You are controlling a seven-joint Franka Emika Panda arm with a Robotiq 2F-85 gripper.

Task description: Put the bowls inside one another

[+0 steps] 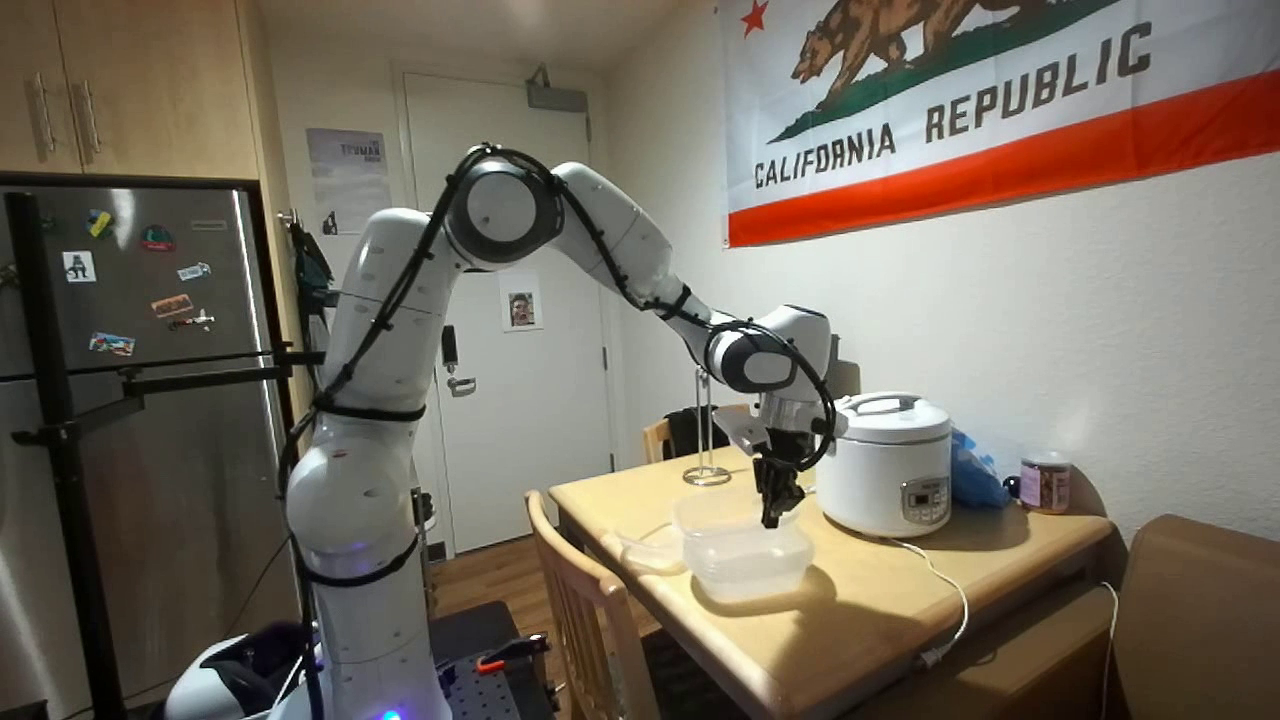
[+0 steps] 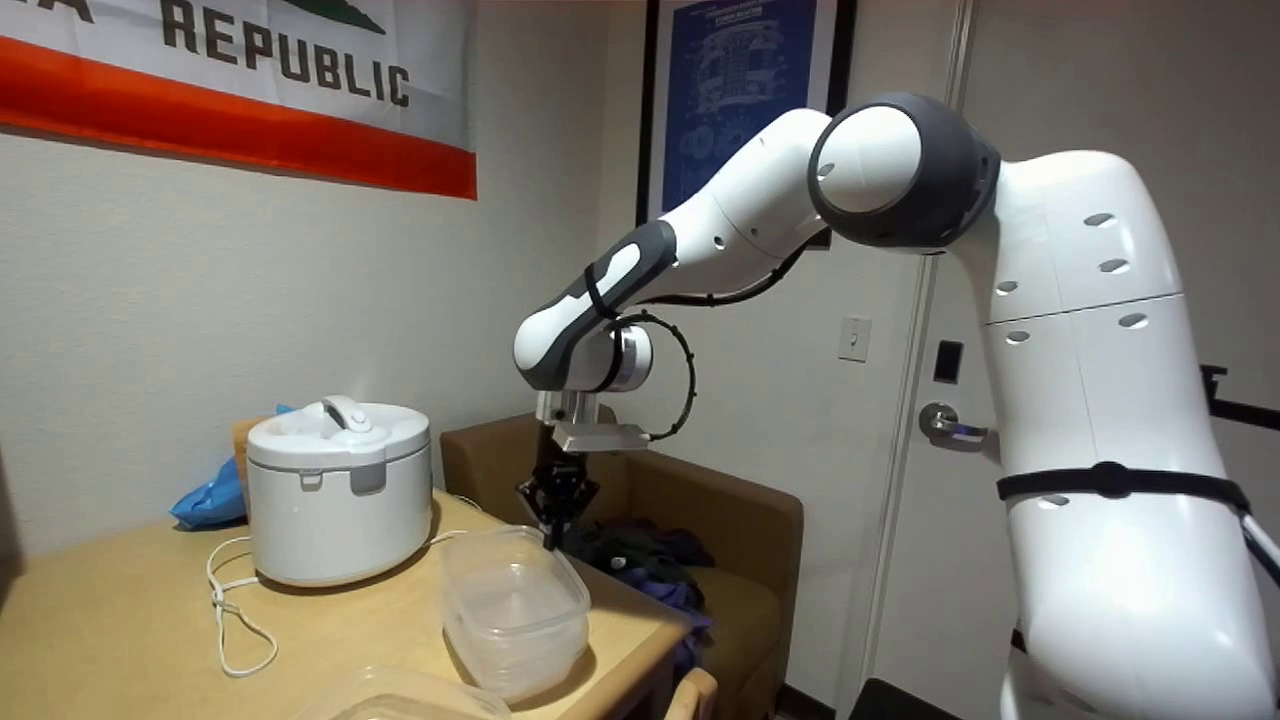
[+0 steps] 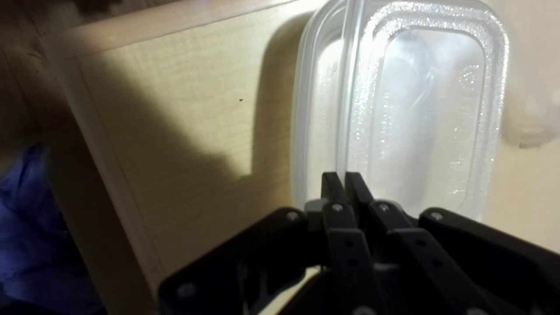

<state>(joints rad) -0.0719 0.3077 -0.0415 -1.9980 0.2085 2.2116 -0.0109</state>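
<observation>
While the rim of the upper bowl (image 3: 431,122) is pinched between the fingertips of the end effector (image 3: 343,176), that bowl is held over the lower bowl (image 3: 321,122), out of line with it (how far it reaches inside cannot be told). The lower bowl is borne by the surface (image 1: 860,600), with a white rice cooker (image 1: 878,475) seen near both.

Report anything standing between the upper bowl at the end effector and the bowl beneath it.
Nothing visible does. The end effector pinches the upper bowl at its rim, over the lower bowl, and no other object shows between them. The rice cooker stands to one side. Whether the bowls' walls catch is unclear.
</observation>
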